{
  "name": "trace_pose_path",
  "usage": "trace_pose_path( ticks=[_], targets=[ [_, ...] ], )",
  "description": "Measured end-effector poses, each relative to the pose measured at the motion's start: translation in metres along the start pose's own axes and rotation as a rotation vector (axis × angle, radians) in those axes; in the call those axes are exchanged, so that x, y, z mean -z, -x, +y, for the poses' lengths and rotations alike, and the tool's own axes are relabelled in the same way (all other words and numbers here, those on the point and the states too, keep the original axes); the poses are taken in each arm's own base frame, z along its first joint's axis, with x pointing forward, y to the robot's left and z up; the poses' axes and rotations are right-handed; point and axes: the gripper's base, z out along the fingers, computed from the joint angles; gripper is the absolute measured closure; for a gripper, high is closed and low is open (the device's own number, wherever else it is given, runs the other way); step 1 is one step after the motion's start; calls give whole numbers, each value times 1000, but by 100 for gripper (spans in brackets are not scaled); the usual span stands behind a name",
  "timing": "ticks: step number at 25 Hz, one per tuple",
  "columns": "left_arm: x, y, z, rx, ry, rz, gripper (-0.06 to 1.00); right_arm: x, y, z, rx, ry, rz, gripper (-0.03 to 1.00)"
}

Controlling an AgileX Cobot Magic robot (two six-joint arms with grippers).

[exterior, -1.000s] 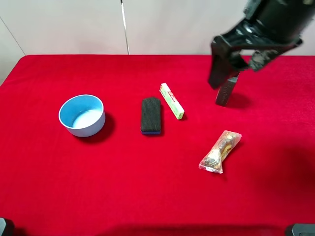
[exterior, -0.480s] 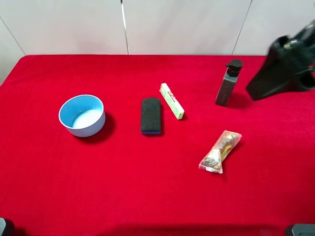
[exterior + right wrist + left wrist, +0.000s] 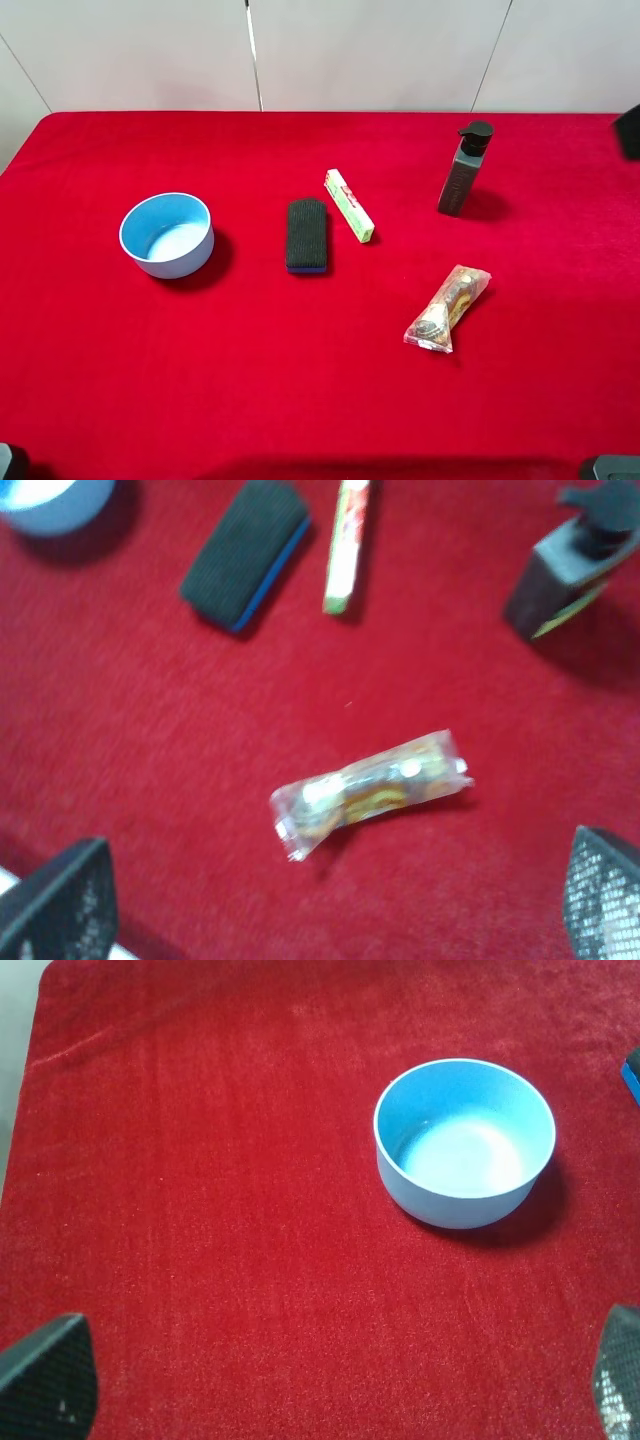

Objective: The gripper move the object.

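Note:
The object, a slim light green and white box (image 3: 349, 205) with red print, lies flat near the middle of the red table. It also shows in the right wrist view (image 3: 347, 545). My right gripper (image 3: 330, 900) is open and empty, high above the snack packet and well away from the box. In the exterior view only a dark bit of the right arm (image 3: 630, 130) shows at the right edge. My left gripper (image 3: 330, 1380) is open and empty, held above the table near the blue bowl.
A black eraser (image 3: 306, 235) lies just left of the box. A blue bowl (image 3: 166, 234) stands at the left, a dark pump bottle (image 3: 465, 170) at the back right, and a clear snack packet (image 3: 447, 309) at the front right.
My right arm has pulled back from over the pump bottle to the right and has almost left the exterior view. The table items have not moved.

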Motion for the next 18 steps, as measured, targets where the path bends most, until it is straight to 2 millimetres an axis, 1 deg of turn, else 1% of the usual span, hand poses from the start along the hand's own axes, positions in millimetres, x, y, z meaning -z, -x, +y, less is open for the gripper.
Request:
trace_pose_path(
  ticks=[3, 7, 10, 13, 15, 18],
  targets=[
    [0, 0, 0, 0, 0, 0, -5, 7, -10, -12, -80, -64, -33, 30],
    [0, 0, 0, 0, 0, 0, -5, 10, -39, -26, -200, -163, -60, 30],
    [0, 0, 0, 0, 0, 0, -5, 10, -66, -28, -267, -221, -83, 30],
    [0, 0, 0, 0, 0, 0, -5, 7, -93, -27, -307, -267, -113, 29],
    [0, 0, 0, 0, 0, 0, -5, 3, -111, -25, -323, -296, -127, 28],
    [0, 0, 0, 0, 0, 0, -5, -3, -132, -25, -330, -346, -163, 28]
  ],
)
